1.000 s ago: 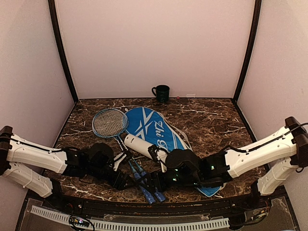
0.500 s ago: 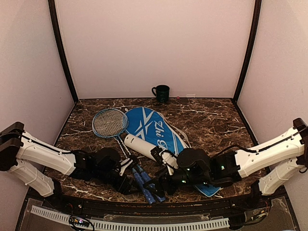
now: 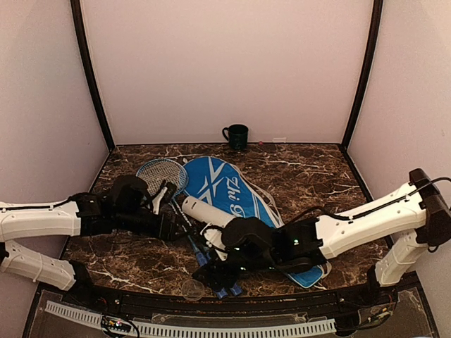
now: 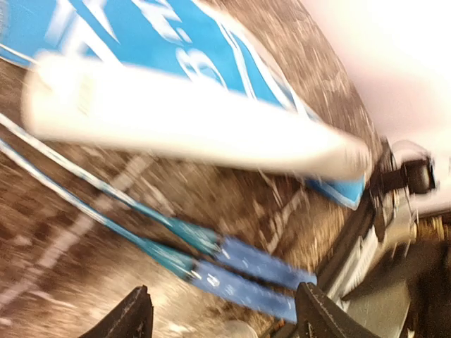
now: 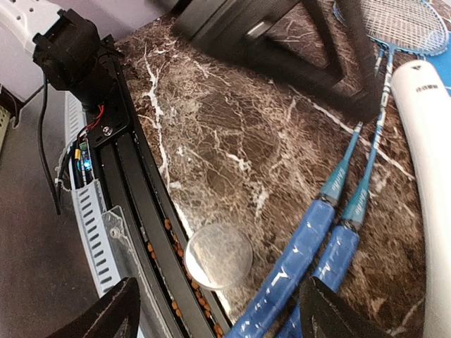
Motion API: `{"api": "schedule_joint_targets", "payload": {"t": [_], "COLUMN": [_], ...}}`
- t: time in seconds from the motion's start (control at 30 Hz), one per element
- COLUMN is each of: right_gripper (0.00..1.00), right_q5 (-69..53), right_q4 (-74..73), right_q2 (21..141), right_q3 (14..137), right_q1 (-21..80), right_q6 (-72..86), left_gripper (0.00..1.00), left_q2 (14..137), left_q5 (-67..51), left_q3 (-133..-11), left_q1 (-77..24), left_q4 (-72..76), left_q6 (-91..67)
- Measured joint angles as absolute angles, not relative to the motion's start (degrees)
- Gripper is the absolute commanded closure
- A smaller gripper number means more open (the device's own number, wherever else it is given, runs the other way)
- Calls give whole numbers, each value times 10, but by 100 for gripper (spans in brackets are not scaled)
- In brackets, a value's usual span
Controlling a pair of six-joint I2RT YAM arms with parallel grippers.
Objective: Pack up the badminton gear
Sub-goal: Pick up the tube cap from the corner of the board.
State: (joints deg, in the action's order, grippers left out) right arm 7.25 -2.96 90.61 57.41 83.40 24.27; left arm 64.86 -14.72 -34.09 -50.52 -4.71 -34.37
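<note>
Just beside racket handles, clear round lid

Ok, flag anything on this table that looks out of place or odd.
A clear round cap lies loose right at the near edge, against the black rail, where it could slip off; it may belong to the tube. The green mug at the back is no badminton gear. Nothing looks damaged.

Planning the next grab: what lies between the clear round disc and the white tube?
The two blue racket handles, side by side; the right wrist view shows it.
</note>
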Motion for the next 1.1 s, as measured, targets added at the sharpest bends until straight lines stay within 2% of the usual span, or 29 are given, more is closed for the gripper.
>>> {"api": "schedule_joint_targets", "payload": {"t": [0.17, 0.33, 0.6, 1.1], "right_gripper": [23, 20, 15, 10], "right_q5": [86, 99, 107, 93], "right_q4": [-108, -192, -270, -291], "right_q2": [1039, 1139, 1191, 1220], "right_q3": [721, 820, 857, 887], "right_q1": [857, 875, 874, 856], "right_q6": [225, 212, 181, 141], "left_gripper": [28, 28, 28, 28], "left_q2": [645, 656, 656, 656], "left_q5": [-168, -185, -199, -212], "left_q3": [-402, -434, -446, -444], "left_q1": [-355, -268, -246, -246], "left_q4": [-110, -149, -151, -151], "left_q6": [-282, -219, -171, -160]}}
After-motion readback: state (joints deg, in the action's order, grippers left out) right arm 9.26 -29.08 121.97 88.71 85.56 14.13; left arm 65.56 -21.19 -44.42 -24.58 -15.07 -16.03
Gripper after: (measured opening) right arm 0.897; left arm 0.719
